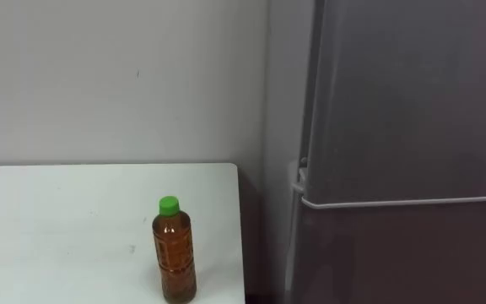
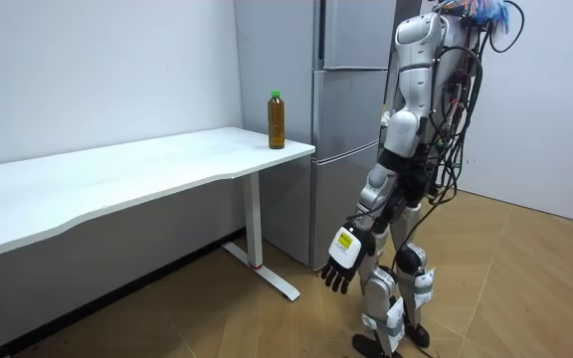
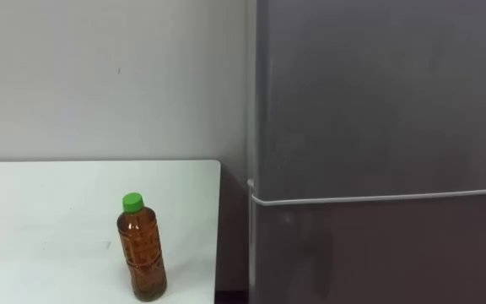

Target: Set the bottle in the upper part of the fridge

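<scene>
The left hand hangs low beside the robot's leg, with bare floor around it. Ahead and above it juts the corner of the white table, where a bottle stands with free tabletop around it. Just beyond, across a narrow gap, the fridge has both doors closed.

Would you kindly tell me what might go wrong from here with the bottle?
The bottle stands upright near the corner of the white table beside the fridge; a clumsy reach might tip it off the edge. Both fridge doors are shut, so a bottle carried there before the upper door opens could bump it. The left hand hangs open.
</scene>
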`<state>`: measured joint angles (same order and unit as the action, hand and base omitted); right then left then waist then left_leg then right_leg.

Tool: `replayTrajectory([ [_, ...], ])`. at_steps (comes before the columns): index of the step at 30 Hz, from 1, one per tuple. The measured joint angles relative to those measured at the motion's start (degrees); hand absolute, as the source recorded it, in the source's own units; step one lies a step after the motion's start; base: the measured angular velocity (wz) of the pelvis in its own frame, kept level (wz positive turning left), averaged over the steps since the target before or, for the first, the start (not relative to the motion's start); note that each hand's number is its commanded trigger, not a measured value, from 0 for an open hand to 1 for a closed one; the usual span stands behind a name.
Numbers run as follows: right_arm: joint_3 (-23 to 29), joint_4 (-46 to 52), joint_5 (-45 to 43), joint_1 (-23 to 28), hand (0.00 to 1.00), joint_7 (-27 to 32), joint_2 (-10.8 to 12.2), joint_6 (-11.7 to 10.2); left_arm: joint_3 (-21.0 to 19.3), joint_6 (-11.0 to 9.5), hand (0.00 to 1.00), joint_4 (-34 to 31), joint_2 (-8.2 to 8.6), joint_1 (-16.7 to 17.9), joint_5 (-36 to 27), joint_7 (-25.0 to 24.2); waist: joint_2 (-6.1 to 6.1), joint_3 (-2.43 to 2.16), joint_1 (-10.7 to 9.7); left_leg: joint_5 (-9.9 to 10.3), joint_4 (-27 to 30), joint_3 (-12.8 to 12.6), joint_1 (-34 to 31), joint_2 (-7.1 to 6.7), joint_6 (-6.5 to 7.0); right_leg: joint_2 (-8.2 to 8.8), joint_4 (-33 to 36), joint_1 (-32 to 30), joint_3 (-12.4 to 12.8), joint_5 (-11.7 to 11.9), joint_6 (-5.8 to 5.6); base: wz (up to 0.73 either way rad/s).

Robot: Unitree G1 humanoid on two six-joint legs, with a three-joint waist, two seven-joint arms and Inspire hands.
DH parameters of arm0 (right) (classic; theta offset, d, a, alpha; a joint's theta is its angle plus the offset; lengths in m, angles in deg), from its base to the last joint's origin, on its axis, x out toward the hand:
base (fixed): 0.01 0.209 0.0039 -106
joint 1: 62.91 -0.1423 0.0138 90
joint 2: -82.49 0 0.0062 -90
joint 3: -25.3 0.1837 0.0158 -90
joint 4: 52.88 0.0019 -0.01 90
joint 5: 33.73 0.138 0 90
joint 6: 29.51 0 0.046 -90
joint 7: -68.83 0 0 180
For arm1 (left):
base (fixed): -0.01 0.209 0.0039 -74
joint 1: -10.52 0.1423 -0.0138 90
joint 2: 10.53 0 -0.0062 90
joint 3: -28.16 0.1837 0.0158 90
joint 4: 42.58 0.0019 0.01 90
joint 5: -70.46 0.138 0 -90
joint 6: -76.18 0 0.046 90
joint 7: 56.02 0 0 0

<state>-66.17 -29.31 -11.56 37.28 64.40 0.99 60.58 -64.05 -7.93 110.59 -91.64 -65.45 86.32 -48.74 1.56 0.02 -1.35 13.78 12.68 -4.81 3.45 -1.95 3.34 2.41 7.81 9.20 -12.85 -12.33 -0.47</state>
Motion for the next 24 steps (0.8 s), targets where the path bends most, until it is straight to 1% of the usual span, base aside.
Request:
replayTrajectory([
  [4,0.47,0.01,-0.45,-0.02,0.0,-0.08,0.09,-0.01,-0.12,-0.09,0.0,-0.29,0.0,-0.24,0.04,0.34,-0.02,0.0,-0.01,0.0,0.03,0.02,-0.05,0.02,0.0,-0.04,0.01,-0.16,0.2,0.0,0.0,0.0],
  [9,0.4,0.07,-0.5,0.0,0.0,-0.08,0.07,-0.01,-0.17,-0.46,0.0,-1.28,-0.05,-0.19,0.04,3.77,-0.06,-0.01,0.07,0.0,0.0,0.13,-0.08,0.02,0.0,-0.1,0.01,-0.2,0.29,0.01,0.02,0.0],
  [14,0.5,0.05,-0.46,0.05,0.0,-0.5,0.07,-0.01,-2.19,-1.24,0.0,-0.88,-0.04,0.04,-0.1,3.84,-0.11,-0.04,0.06,0.0,0.02,0.06,0.09,0.01,0.0,-0.4,0.2,-0.1,0.37,0.03,0.04,0.0],
  [19,0.86,-0.14,-0.51,0.03,0.0,-0.75,0.07,-0.01,-2.7,-1.31,0.0,-0.15,0.02,0.4,-0.67,4.84,-0.26,-0.09,0.09,0.08,0.06,0.08,0.08,0.08,0.03,-0.42,0.41,-0.08,0.13,0.04,0.05,0.0],
  [22,1.69,-0.17,-0.58,0.05,0.0,-1.25,0.07,-0.01,-4.71,-1.83,0.0,0.16,0.11,0.78,-3.04,5.37,-0.55,-0.04,0.12,0.12,0.21,0.1,0.17,0.13,0.03,-0.43,0.64,-0.07,0.31,0.04,0.05,0.0],
  [24,2.47,-0.17,-1.0,0.09,0.0,-1.52,0.06,-0.02,-6.44,-2.35,0.0,1.05,0.23,0.77,-6.4,6.14,-0.82,-0.04,0.14,0.11,0.22,0.09,0.3,0.12,0.04,-0.42,0.77,-0.03,0.44,0.04,0.05,0.0],
])
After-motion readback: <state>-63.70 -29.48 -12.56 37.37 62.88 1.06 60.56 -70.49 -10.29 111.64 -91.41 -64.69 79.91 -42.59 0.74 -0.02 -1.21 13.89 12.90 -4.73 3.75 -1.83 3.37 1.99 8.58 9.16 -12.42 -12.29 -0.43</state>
